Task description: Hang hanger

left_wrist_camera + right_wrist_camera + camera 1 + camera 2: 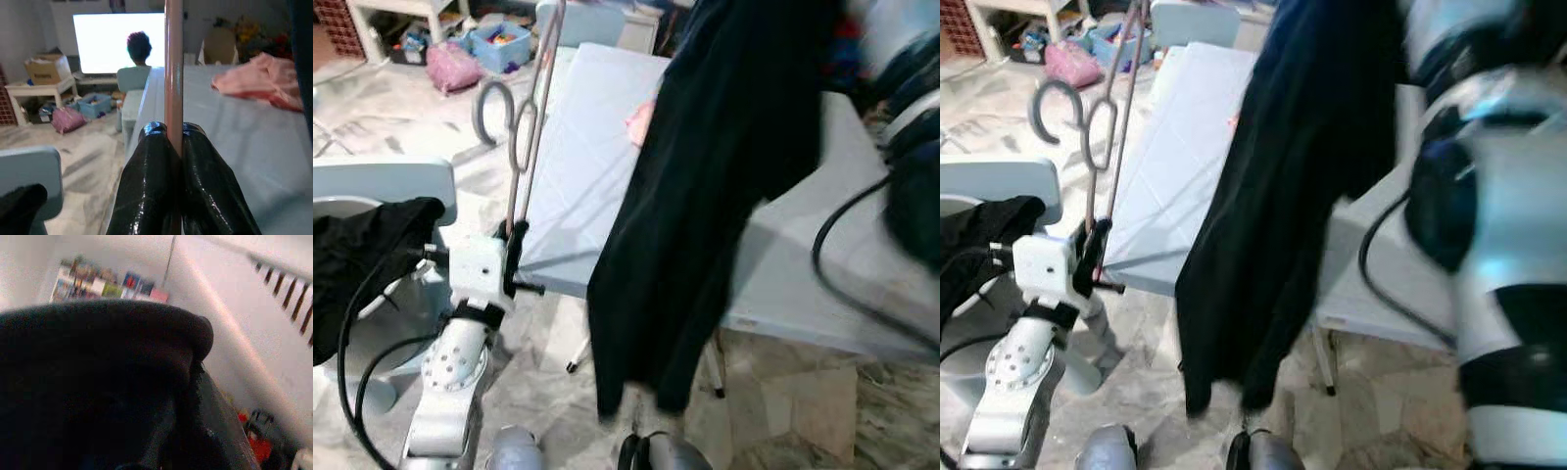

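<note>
While gripping the pink hanger (530, 108) by its lower bar at the near edge of the pale table (597, 157), left fingers (146, 186) pressed tight on it, upright, beside the hanging black garment (705, 196); right fingers: cannot tell.

Daylit, motion blur, TV glare

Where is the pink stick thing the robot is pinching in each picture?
Left eye view: the pink rod rises from the left gripper, left of the black garment.
Right eye view: rod again left of the garment, above the gripper.
Left wrist view: rod upright in the middle, clamped between both fingers.
Right wrist view: I cannot make it out.
Shared landmark: pale blue table.
</note>
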`<state>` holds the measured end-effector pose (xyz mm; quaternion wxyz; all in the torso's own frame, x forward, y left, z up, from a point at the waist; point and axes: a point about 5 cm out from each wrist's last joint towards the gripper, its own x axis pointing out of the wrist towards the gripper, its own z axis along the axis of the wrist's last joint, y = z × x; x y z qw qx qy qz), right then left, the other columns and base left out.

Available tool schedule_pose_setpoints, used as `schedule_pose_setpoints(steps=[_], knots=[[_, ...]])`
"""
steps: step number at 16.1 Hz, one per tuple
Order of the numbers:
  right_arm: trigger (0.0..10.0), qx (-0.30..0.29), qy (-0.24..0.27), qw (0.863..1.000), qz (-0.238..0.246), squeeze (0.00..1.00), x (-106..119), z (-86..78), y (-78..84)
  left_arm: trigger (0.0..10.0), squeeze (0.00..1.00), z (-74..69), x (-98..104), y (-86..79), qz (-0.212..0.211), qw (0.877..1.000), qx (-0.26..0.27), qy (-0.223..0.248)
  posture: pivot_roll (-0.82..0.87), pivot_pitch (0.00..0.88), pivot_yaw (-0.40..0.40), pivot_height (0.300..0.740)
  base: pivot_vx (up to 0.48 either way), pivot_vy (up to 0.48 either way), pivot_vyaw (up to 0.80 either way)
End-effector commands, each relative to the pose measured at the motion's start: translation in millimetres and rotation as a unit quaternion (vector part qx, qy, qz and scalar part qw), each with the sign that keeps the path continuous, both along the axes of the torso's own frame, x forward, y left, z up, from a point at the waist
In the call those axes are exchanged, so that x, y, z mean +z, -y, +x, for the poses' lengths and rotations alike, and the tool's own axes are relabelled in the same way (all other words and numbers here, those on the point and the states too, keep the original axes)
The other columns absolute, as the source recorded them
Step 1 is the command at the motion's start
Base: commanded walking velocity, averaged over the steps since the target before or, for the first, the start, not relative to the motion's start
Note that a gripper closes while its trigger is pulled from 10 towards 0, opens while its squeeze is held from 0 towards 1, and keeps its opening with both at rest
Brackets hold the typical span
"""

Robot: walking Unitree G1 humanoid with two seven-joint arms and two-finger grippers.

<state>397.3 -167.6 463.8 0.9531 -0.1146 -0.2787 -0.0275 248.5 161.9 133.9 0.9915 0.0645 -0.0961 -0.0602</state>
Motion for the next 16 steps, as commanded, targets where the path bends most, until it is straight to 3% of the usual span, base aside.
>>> schedule_pose_setpoints(steps=[1,4,5,6,7,8,9,10,11,12,14,16], knots=[[10.0,-0.011,0.063,0.998,-0.001,0.0,31.5,-16.4,7.7,10.0,0.0,1.0,-3.5,3.7,0.0,1.0,0.002,-0.009,0.1,0.017,-0.174,0.74,0.0,0.0,0.0],[10.0,-0.004,0.047,0.998,-0.033,0.0,12.0,-8.2,6.9,10.0,0.0,0.6,-5.1,8.2,-0.003,1.0,-0.004,-0.01,0.09,0.021,-0.166,0.74,0.0,0.0,0.0],[10.0,0.023,-0.045,0.997,-0.063,0.0,-47.2,13.9,3.3,10.0,0.0,0.8,-5.5,10.4,-0.003,1.0,-0.01,-0.01,0.09,0.024,-0.164,0.74,0.0,0.0,0.0],[10.0,0.024,-0.106,0.99,-0.086,0.0,-89.4,23.5,4.8,10.0,0.0,0.5,-5.5,10.2,-0.002,1.0,-0.011,-0.01,0.09,0.033,-0.158,0.74,0.0,0.0,0.0],[10.0,0.024,-0.131,0.987,-0.09,0.0,-106.2,26.1,6.2,10.0,0.0,0.4,-5.4,9.9,-0.002,1.0,-0.011,-0.01,0.09,0.037,-0.156,0.74,0.0,0.0,0.0],[10.0,0.059,-0.279,0.956,-0.068,0.0,-208.5,26.7,15.5,10.0,0.0,-2.5,-8.0,7.7,0.0,1.0,-0.014,-0.018,0.09,0.043,-0.148,0.74,0.0,0.0,0.0],[10.0,0.065,-0.312,0.946,-0.066,1.0,-230.4,23.4,18.6,10.0,0.0,-3.3,-9.2,8.6,-0.002,1.0,-0.021,-0.023,0.08,0.048,-0.146,0.74,0.0,0.0,0.0],[10.0,0.069,-0.344,0.935,-0.047,1.0,-252.7,18.9,22.3,10.0,0.0,-4.1,-10.4,10.1,-0.003,0.999,-0.026,-0.026,0.08,0.047,-0.147,0.74,0.0,0.0,0.0],[10.0,0.062,-0.348,0.934,-0.049,1.0,-261.4,16.3,25.5,10.0,0.0,-4.7,-11.3,11.4,-0.002,0.999,-0.029,-0.028,0.09,0.045,-0.147,0.74,0.0,0.0,0.0],[10.0,0.056,-0.348,0.934,-0.054,1.0,-266.4,14.7,27.6,10.0,0.0,-5.0,-11.9,12.2,-0.001,0.999,-0.031,-0.029,0.09,0.045,-0.146,0.74,0.0,0.0,0.0],[10.0,0.083,-0.333,0.932,-0.114,1.0,-279.6,8.2,23.2,10.0,0.0,-4.0,-12.2,11.8,0.001,0.999,-0.04,-0.033,0.07,0.045,-0.122,0.74,0.0,0.0,0.0],[10.0,0.076,-0.334,0.933,-0.112,1.0,-285.8,4.9,28.6,10.0,0.0,-3.2,-12.8,12.2,0.001,0.998,-0.043,-0.034,0.07,0.045,-0.121,0.74,0.0,0.0,0.0]])
